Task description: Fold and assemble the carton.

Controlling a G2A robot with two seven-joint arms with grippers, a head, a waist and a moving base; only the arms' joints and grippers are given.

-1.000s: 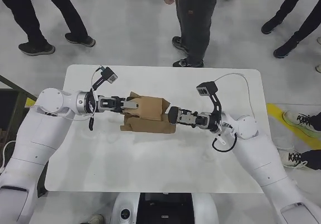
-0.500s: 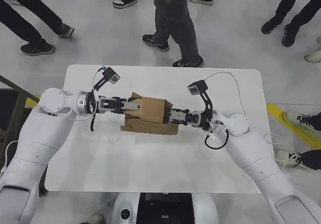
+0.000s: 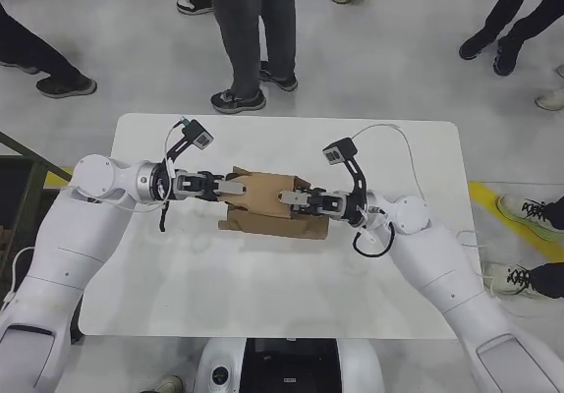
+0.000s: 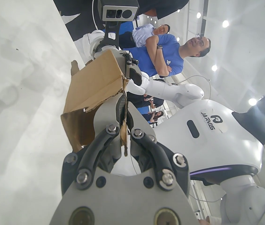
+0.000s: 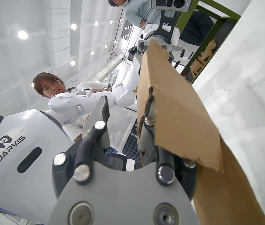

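My left claw [image 4: 122,105] was clamped on a thin edge of the carton [image 3: 267,201], with a flap end pinched flat between both fingers. The carton was held half-formed above the middle of the table [image 3: 262,285], between my two claws. Its lower panel hung clear of the surface and its upper panels were raised. My right claw [image 5: 125,112] stood open at the opposite end. One finger was free in the air and the other was tucked behind a panel (whether it pressed on the board or only lay close, I could not tell from that angle).

The board looked light and fairly stiff across its panels but weak at the creases and edges, and the rim near my right finger was frayed. I judged it would bend willingly along the scored lines and crumple anywhere else. A hold therefore belonged near a crease or on a flap's edge, deep enough not to tear. Being so light, it would likely swing in the air unless one claw anchored it while the other pushed a flap.
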